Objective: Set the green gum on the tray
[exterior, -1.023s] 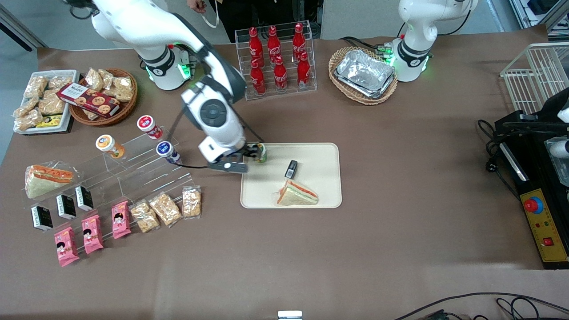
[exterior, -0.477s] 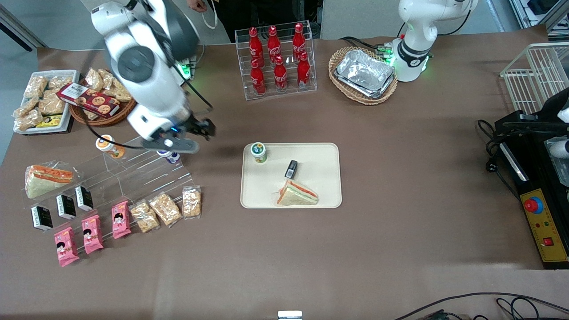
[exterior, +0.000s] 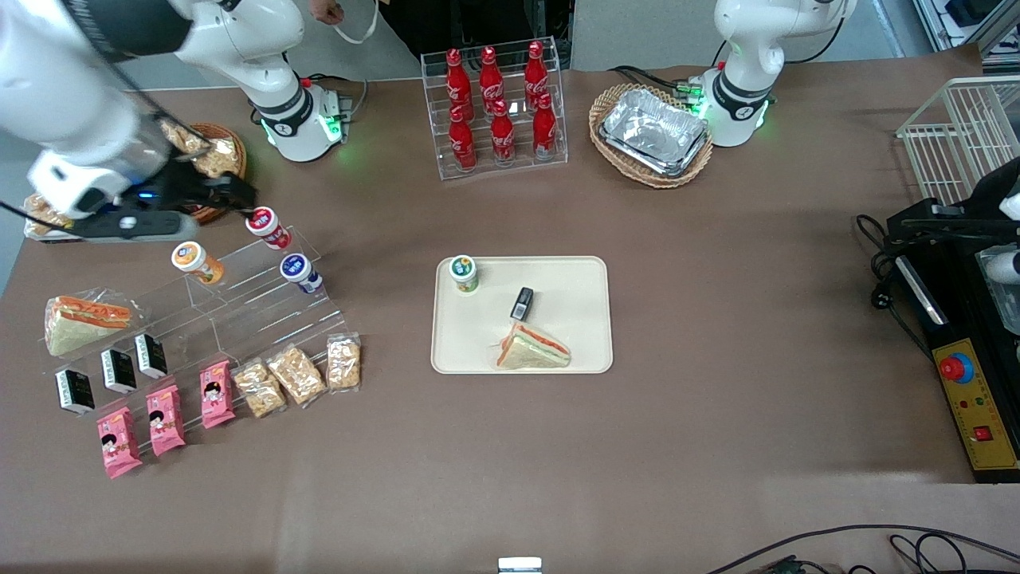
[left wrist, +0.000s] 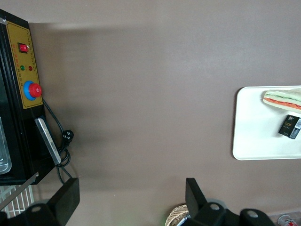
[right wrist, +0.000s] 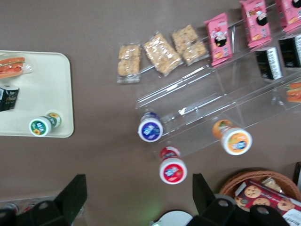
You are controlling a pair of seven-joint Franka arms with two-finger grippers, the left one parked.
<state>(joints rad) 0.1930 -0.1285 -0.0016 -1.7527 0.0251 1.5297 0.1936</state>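
The green gum (exterior: 463, 273) stands upright on the cream tray (exterior: 574, 335), in the tray's corner toward the working arm's end and farther from the front camera. The right wrist view shows the same green gum (right wrist: 43, 125) lid-up on the tray (right wrist: 28, 94). My gripper (exterior: 233, 194) hangs high over the table toward the working arm's end, beside the red-lidded canister (exterior: 266, 226) and well away from the tray. The gripper (right wrist: 138, 197) is open with nothing between its fingers.
A sandwich (exterior: 532, 349) and a small black pack (exterior: 522, 302) also lie on the tray. A clear stepped stand (exterior: 239, 303) carries orange-lidded (exterior: 194, 261) and blue-lidded (exterior: 299, 271) canisters and snack packets. A cola bottle rack (exterior: 494, 104) and a foil-tray basket (exterior: 652, 131) stand farther back.
My gripper was at the green gum on the tray's corner; it has let go and swung away, up toward the working arm's end. The gum stays standing on the tray.
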